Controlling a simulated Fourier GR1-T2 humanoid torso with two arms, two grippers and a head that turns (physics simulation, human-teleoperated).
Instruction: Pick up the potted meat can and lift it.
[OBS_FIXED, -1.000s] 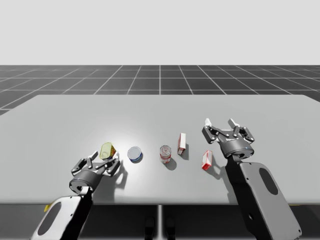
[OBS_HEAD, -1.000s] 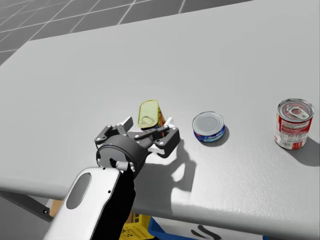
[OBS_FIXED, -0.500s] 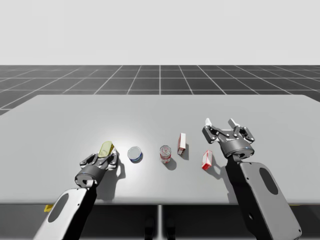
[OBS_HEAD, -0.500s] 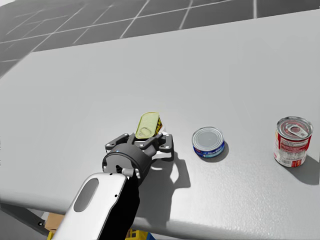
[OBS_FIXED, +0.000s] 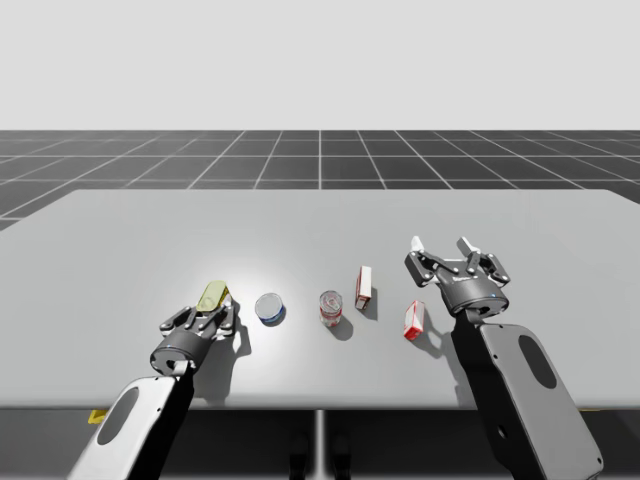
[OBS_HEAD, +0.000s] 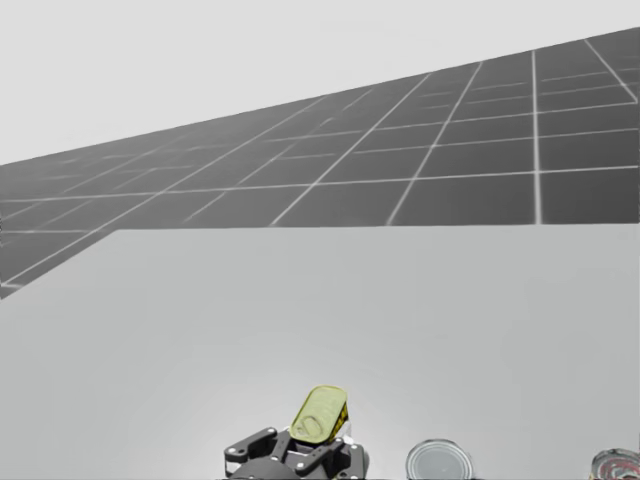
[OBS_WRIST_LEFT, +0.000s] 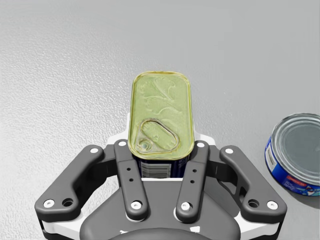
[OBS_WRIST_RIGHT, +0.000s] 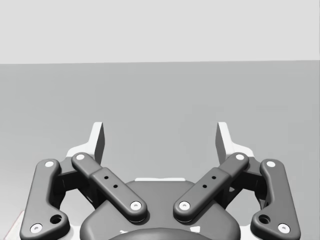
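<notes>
The potted meat can (OBS_WRIST_LEFT: 161, 120), a rounded rectangular can with a yellow pull-tab lid and a dark blue side, sits between the fingers of my left gripper (OBS_WRIST_LEFT: 162, 150), which is shut on it from both sides. In the high view the can (OBS_FIXED: 212, 295) is at the table's front left, tilted, with my left gripper (OBS_FIXED: 205, 318) on its near side. The head view has the can (OBS_HEAD: 320, 415) and the gripper (OBS_HEAD: 298, 458) at its lower edge. My right gripper (OBS_FIXED: 442, 248) hangs open over the table's right side, with nothing between its fingers (OBS_WRIST_RIGHT: 97, 140).
A flat blue round can (OBS_FIXED: 269, 308) lies just right of the held can and beside my left gripper (OBS_WRIST_LEFT: 295, 152). Further right stand a red-and-white can (OBS_FIXED: 331, 307) and two red-and-white boxes (OBS_FIXED: 364, 286) (OBS_FIXED: 413, 319). The table's front edge (OBS_FIXED: 320, 407) is near.
My left gripper moved forward around the potted meat can and shut on it. My head has turned upward. The right arm has not moved.
</notes>
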